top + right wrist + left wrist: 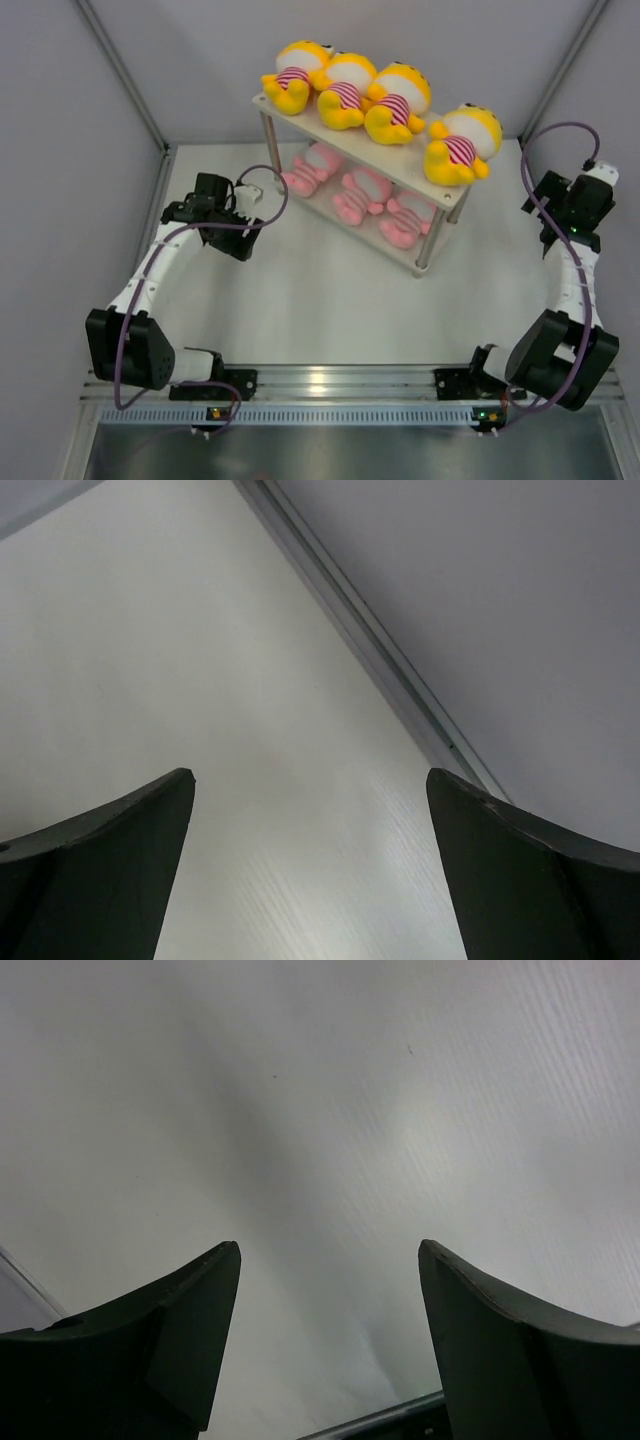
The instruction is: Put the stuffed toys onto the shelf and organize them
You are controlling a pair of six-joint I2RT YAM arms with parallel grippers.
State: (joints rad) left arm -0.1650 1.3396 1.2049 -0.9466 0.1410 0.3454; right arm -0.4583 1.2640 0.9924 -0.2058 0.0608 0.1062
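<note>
Shelf (392,160), long axis diagonal, far-left to near-right

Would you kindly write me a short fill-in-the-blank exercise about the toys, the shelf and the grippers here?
1. On the shelf, the top board carries ____ yellow toys.
2. The pink toys lie on the ____ board.
3. The left gripper and the right gripper both stand ____ and empty.
Missing words: four; lower; open.

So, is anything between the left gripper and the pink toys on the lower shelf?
Nothing visible blocks it. The left gripper is open and empty beside the shelf, bare table up to the nearest pink toy; one corner leg stands close to that line.
</note>
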